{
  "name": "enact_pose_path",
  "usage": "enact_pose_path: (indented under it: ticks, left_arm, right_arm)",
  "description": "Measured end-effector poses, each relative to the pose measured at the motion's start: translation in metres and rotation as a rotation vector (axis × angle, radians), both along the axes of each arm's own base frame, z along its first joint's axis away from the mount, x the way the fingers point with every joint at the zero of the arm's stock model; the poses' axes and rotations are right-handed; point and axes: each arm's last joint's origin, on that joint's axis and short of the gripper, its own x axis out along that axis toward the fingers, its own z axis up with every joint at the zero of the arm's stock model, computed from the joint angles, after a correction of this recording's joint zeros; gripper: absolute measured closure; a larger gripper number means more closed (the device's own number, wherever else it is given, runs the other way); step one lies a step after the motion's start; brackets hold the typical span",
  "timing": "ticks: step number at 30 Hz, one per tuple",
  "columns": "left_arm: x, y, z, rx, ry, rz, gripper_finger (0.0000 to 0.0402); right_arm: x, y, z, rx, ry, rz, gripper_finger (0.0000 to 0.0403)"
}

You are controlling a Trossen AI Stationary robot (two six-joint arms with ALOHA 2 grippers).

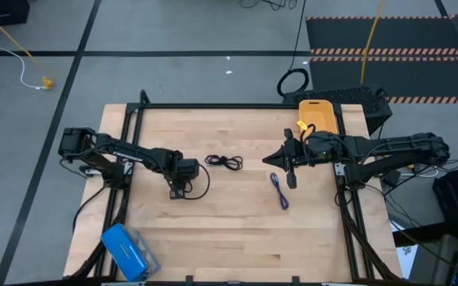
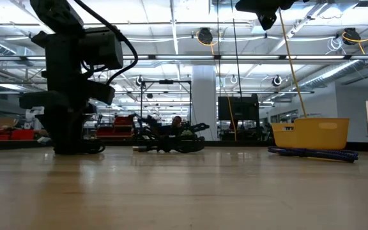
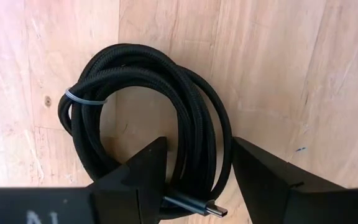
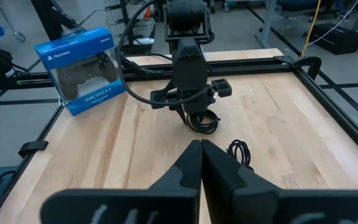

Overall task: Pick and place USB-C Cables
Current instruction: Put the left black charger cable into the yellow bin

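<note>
My left gripper (image 1: 183,189) (image 3: 199,143) is down at the table and open. It stands over a black coiled USB-C cable (image 3: 142,99) (image 1: 197,189) tied with a clear band. One finger is inside the coil's loop and one outside, with the strands between them; I see no clear touch. A second black cable (image 1: 223,161) (image 4: 240,151) lies flat mid-table. The purple cable (image 1: 280,191) (image 2: 312,152) lies flat nearer the right side. My right gripper (image 1: 267,158) (image 4: 201,146) is shut and empty, raised above the table near the yellow bin (image 1: 318,115).
A blue boxed game controller (image 1: 126,250) (image 4: 82,68) lies at the table's near left corner. A large black ring of cable (image 1: 293,82) and a black slab (image 1: 356,99) sit beyond the far edge by the bin. Bare wood lies in the table's middle and near part.
</note>
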Motion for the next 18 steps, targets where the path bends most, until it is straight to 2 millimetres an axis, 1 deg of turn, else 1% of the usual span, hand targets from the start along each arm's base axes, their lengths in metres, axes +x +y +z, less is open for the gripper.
enact_pose_path:
  ticks: [2, 4, 12, 18]
  left_arm:
    - [0.0, 0.0, 0.0, 0.0, 0.0, 0.0, 0.0219]
    - [0.0001, -0.0001, -0.0001, 0.0, 0.0, -0.004, 0.0229]
    - [0.0003, -0.0005, -0.0002, -0.01, -0.002, -0.006, 0.0305]
    - [0.0005, -0.0003, -0.0002, -0.004, -0.004, -0.007, 0.0339]
  right_arm:
    - [0.0, 0.0, 0.0, 0.0, 0.0, 0.0, 0.0403]
    - [0.0, 0.0, 0.0, 0.0, 0.0, 0.0, 0.0403]
    - [0.0, 0.0, 0.0, 0.0, 0.0, 0.0, 0.0403]
    - [0.0, 0.0, 0.0, 0.0, 0.0, 0.0, 0.0403]
